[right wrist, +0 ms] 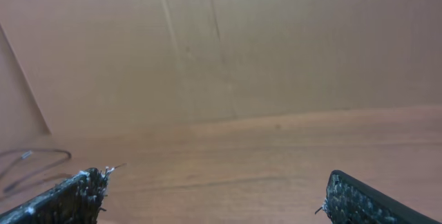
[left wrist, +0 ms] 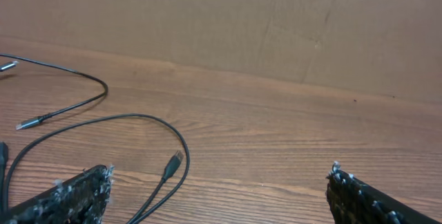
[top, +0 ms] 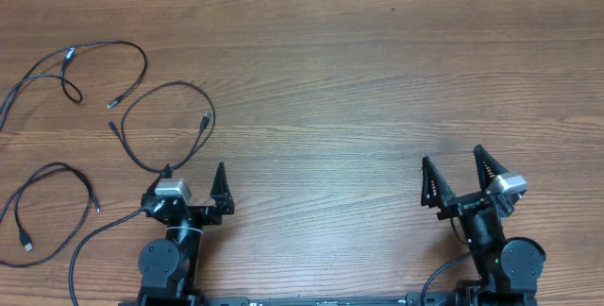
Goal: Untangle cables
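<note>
Three cables (top: 205, 117) lie apart, desk (top: 359, 79) left side. Left hand (top: 193, 170), right hand (top: 451, 155): both spread, empty.

a brown wood-grain bench (top: 377, 79) fills the overhead view. at its far edge stands a plain tan cardboard wall (left wrist: 173, 16), creased by folds, evenly lit.
</note>
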Controlling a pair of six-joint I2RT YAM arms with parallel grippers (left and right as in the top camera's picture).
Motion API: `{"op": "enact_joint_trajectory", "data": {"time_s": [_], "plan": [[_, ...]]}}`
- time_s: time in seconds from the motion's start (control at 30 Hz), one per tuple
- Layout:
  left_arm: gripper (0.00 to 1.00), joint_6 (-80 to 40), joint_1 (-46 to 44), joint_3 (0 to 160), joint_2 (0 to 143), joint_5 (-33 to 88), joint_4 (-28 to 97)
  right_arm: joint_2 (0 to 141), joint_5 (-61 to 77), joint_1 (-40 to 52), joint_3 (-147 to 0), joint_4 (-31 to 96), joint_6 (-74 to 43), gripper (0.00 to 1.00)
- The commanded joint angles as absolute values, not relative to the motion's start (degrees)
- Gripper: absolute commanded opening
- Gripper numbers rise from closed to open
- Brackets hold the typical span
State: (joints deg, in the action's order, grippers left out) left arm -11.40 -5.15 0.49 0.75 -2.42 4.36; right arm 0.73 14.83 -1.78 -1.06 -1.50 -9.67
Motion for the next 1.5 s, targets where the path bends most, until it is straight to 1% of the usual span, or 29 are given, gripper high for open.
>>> {"op": "enact_joint_trajectory", "data": {"time_s": [0.0,0.07,0.17,0.37,0.6,1.03,1.23,1.47], "plan": [[1.00,-10.07,-4.84,0.27,0.23,-3.14,4.25,0.12,12.64,-2.00,-0.45,1.21,-7.20,1.00],[1.00,-10.09,-4.84,0.27,0.23,-3.14,4.25,0.14,11.44,-2.00,-0.45,3.86,-7.22,1.00],[1.00,-10.09,-4.84,0.27,0.23,-3.14,4.25,0.14,10.35,-2.00,-0.45,3.95,-6.26,1.00],[1.00,-10.09,-4.84,0.27,0.23,-3.14,4.25,0.14,10.44,-2.00,-0.45,3.99,1.87,1.00],[1.00,-10.09,-4.84,0.27,0.23,-3.14,4.25,0.16,5.08,-2.00,-0.47,4.64,1.98,1.00],[1.00,-10.09,-4.84,0.27,0.23,-3.14,4.25,0.14,5.02,-1.80,-0.47,4.64,1.78,1.00],[1.00,-10.09,-4.84,0.27,0.23,-3.14,4.25,0.14,1.63,1.15,-0.49,4.93,1.78,1.00],[1.00,-10.07,-4.84,0.27,0.23,-3.14,4.25,0.14,1.34,1.56,-0.47,4.95,0.93,1.00]]}}
